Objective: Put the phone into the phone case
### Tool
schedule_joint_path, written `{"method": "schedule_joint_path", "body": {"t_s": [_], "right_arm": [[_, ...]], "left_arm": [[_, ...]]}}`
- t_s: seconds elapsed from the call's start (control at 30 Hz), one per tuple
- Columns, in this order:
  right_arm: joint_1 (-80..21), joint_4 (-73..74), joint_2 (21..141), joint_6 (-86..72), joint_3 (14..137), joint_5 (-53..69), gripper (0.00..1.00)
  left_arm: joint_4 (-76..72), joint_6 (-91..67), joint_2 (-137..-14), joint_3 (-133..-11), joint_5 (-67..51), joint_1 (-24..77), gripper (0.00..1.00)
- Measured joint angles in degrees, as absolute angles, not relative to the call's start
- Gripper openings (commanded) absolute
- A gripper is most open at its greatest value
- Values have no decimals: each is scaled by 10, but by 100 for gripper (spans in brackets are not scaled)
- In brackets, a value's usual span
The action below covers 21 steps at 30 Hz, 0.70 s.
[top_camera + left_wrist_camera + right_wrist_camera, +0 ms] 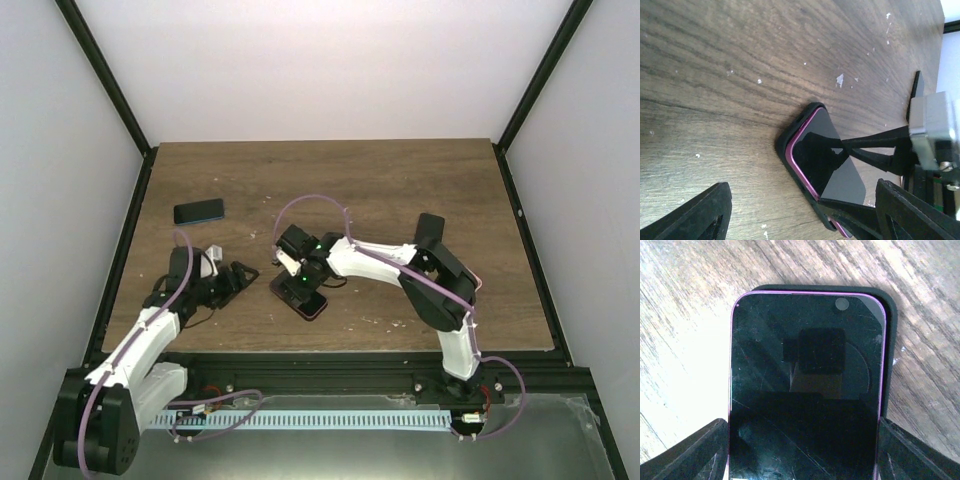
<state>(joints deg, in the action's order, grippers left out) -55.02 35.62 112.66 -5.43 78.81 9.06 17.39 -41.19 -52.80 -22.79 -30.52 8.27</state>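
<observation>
Right gripper point(302, 287) clasped the purple-edged phone point(805, 390) across its width, over the black phone case point(890, 317) on the wooden table point(400, 190); left gripper point(240, 277) stood open, empty, just beside

Right end effector point(303, 292) clamped on phone point(805, 385) blocks top; left flank open.

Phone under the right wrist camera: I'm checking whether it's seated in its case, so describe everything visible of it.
The phone has a glossy black screen, faintly scratched, inside a thin purple frame with rounded corners. It lies screen up on the black phone case, whose rim shows past its top end and one long side only, so it looks offset, not fully seated. The right gripper has its fingers flanking the long sides, apparently touching. The case rests on the wooden table.
</observation>
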Motion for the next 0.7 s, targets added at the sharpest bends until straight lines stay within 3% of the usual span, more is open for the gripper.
{"method": "schedule_joint_path", "body": {"t_s": [0.7], "right_arm": [[-553,373,1139,-99,806,60,63]], "left_arm": [[143,-419,-566,-214,-316,83,75]]}}
